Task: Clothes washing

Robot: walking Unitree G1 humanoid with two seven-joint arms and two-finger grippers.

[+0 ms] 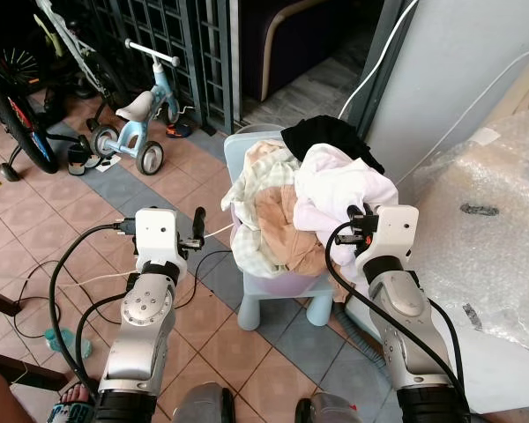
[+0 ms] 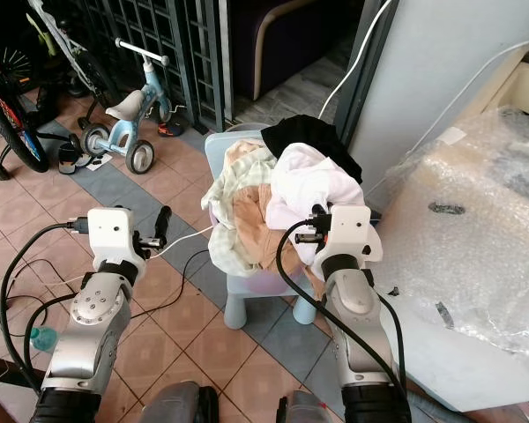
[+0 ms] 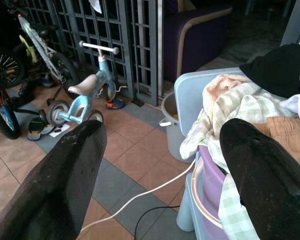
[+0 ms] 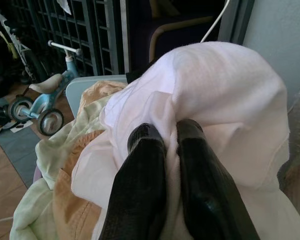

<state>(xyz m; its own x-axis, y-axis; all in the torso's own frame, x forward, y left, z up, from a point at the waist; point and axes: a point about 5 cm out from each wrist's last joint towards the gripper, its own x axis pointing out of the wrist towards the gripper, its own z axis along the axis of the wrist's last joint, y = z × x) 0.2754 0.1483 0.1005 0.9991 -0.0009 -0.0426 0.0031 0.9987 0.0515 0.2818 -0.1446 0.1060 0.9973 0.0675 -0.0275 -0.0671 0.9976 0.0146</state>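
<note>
**Right gripper pinches white cloth**

Where laundry heaps in the basin (image 3: 206,192) on the blue chair (image 1: 278,307), the right gripper (image 4: 162,137) is pinched together on the white cloth (image 4: 225,95) at the heap's right edge. The left gripper (image 3: 162,145), fingers apart, hovers beside the chair's left edge.

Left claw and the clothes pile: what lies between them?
In the left eye view, only tiled floor with a white cable separates the left claw from the clothes pile.

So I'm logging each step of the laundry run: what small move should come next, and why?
Probably lift the right hand straight up: its fingers look pinched shut on the white garment, which rests atop the heaped basin on the blue chair.
</note>
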